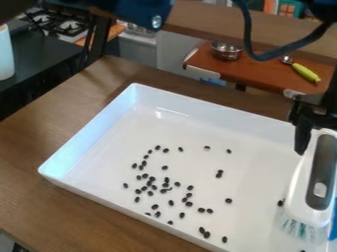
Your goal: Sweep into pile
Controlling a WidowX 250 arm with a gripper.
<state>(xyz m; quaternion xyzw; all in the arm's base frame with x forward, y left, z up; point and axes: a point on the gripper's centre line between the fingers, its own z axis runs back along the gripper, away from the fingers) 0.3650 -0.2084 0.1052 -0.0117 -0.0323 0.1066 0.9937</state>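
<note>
Dark beans [228, 201] scattered over my smooth white tray [85, 137].
Small ovals, loosely spread; at right, my jaws [316, 129] grip a brush [320, 172] with grey-and-white body and pale bristles.

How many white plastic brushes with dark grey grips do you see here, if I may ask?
1. The brush is over the right part of the shallow white tray, bristles down. The blue thing beside it is cut off, and I cannot tell what it is.
</note>
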